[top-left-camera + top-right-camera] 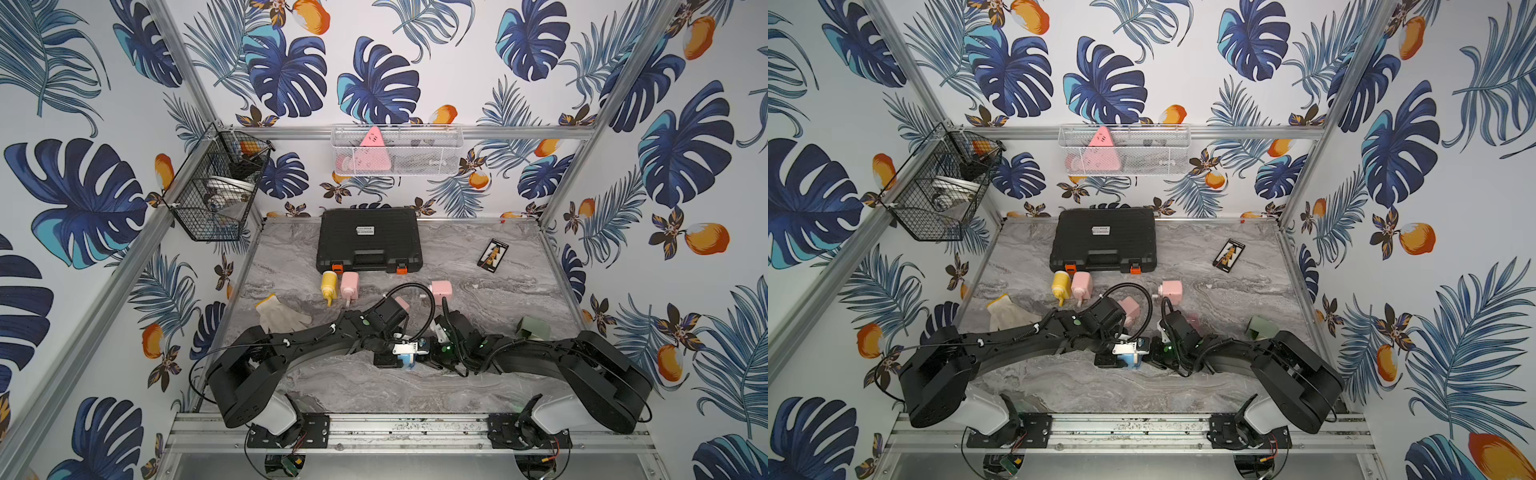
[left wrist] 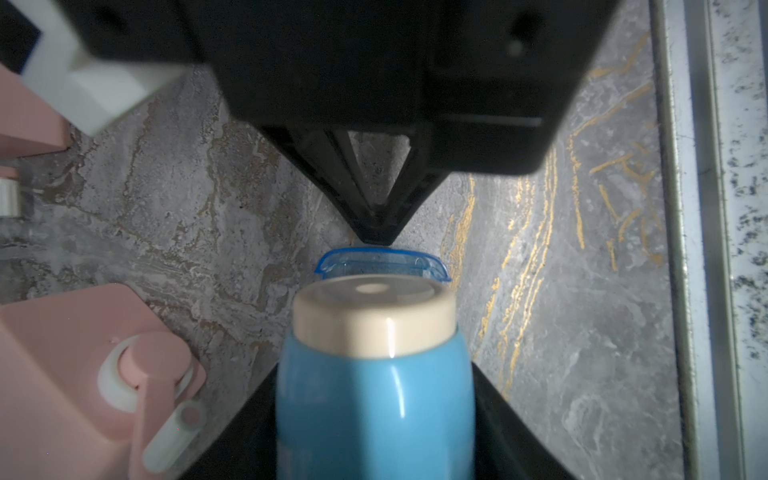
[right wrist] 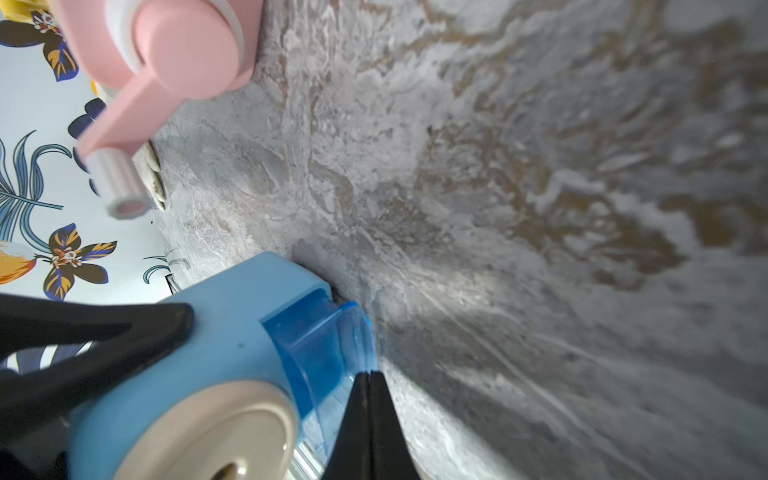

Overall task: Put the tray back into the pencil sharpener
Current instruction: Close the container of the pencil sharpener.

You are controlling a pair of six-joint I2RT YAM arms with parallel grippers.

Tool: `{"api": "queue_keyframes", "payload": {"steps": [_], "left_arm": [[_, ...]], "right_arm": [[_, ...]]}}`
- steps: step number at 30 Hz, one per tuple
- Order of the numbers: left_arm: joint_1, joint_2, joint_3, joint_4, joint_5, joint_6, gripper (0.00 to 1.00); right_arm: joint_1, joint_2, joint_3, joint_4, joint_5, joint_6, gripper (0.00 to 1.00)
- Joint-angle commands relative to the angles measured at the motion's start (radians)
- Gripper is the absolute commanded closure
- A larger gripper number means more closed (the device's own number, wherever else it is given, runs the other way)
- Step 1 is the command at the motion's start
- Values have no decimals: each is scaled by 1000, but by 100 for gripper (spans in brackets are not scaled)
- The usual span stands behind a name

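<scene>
The blue pencil sharpener [image 1: 406, 356] with a cream end cap [image 2: 374, 316] sits at the table's front middle in both top views. My left gripper [image 2: 374, 374] is shut on its blue body [image 2: 374, 407], one black finger on each side. The clear blue tray [image 3: 328, 345] sits in the sharpener's slot, its front lip [image 2: 382, 262] sticking out a little. My right gripper [image 3: 368, 374] is shut, with nothing between its fingers, and its joined tips touch the tray's outer face. In the left wrist view the right gripper [image 2: 376, 237] meets the tray's lip head on.
Pink sharpeners [image 1: 350, 286] [image 1: 441, 291] [image 2: 83, 365], a yellow one [image 1: 328, 284] and a green one [image 1: 534, 328] stand around. A black tool case [image 1: 369, 239] lies at the back, a white glove [image 1: 280, 316] at the left, a small card [image 1: 493, 254] at the right. Wire baskets [image 1: 397, 151] [image 1: 216, 195] hang on the walls.
</scene>
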Motion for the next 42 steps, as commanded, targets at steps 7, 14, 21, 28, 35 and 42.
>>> {"api": "queue_keyframes", "payload": {"steps": [7,14,21,28,35,42], "left_arm": [[0,16,-5,-21,-42,11,57],[0,13,-6,-19,-44,12,57],[0,12,-8,-16,-47,8,57],[0,-5,-3,-18,-64,0,59],[0,-91,26,-15,-71,-47,63],[0,-174,72,-8,-121,-150,70]], "right_arm": [[6,53,15,108,-44,29,96],[6,75,8,150,-55,42,96],[6,96,-7,232,-79,77,96],[6,48,-32,191,-35,88,95],[6,-198,-103,-16,113,54,94],[4,-525,-131,-208,300,-23,91]]}}
